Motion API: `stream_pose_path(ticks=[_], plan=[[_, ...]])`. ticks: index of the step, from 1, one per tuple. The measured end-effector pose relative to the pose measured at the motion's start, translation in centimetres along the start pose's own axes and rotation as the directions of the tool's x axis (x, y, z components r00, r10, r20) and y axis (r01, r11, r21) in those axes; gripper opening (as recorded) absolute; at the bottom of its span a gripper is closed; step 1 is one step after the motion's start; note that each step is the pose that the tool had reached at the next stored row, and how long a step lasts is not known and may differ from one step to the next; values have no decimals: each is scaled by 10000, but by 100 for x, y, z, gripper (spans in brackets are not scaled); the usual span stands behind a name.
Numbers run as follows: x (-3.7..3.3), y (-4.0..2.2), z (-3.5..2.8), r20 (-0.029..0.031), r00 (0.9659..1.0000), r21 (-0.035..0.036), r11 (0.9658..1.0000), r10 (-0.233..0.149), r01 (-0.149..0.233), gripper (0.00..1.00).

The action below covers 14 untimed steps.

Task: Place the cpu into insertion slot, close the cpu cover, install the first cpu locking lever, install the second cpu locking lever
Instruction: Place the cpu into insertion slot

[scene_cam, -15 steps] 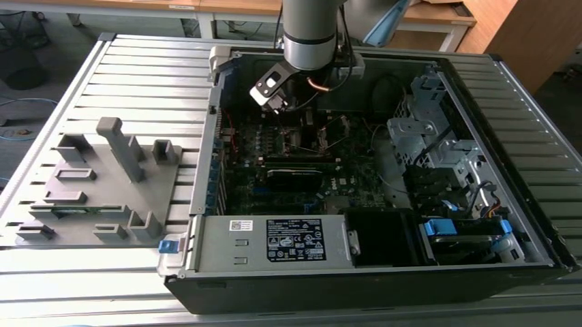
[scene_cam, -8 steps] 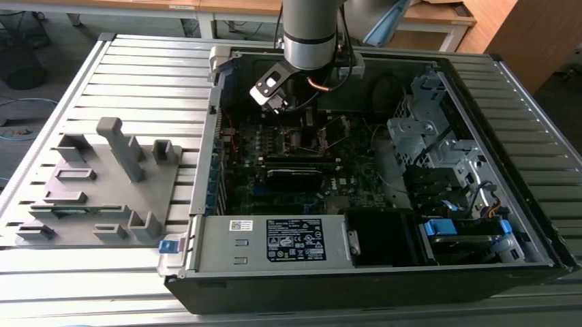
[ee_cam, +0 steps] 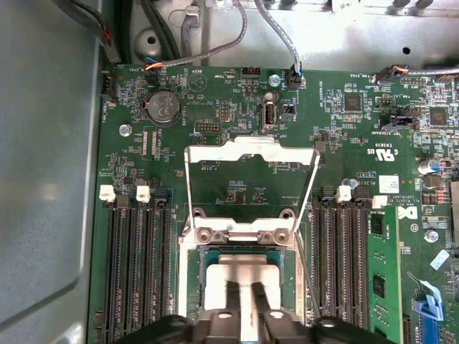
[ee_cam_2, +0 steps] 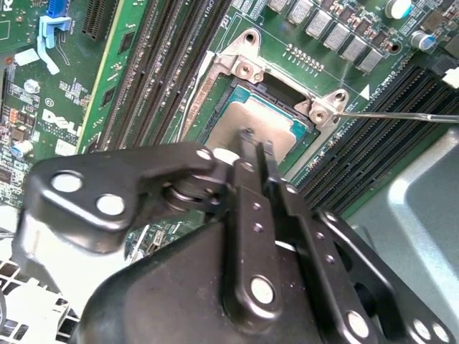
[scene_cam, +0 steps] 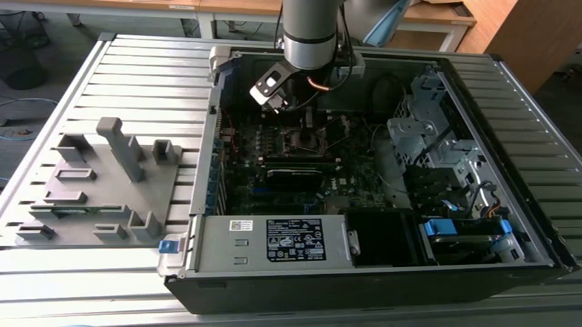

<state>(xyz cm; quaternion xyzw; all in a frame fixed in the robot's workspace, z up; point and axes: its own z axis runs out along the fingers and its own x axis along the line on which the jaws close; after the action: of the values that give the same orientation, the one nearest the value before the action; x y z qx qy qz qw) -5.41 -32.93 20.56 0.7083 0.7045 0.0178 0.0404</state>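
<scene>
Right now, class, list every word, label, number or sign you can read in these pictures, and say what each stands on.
Large label on the grey metal box: print too small to read.
Small white sticker on that box: too small.
White lettering on the motherboard: too small to read with certainty.
White sticker on the motherboard: blurred.
Nothing can be quoted reliably.

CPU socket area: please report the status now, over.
Copy: gripper low over the cpu, contact unclear. The cpu lies in the insertion slot. The cpu cover open, folded back. Only the gripper between cover and slot.
</scene>
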Motion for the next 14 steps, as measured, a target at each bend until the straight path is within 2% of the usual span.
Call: stream_pose_path(ticks=[1,2,4,6,9,14], plan=[[0,0,-1,0,10000,0,10000,0,0,18],[0,0,-2,0,10000,0,10000,0,0,12],[0,0,-3,0,10000,1,10000,0,0,10],[0,0,-4,0,10000,0,10000,0,0,10],[-1,0,-6,4,10000,51,10000,-2,2,10],[0,0,3,-2,10000,49,10000,5,-5,10]])
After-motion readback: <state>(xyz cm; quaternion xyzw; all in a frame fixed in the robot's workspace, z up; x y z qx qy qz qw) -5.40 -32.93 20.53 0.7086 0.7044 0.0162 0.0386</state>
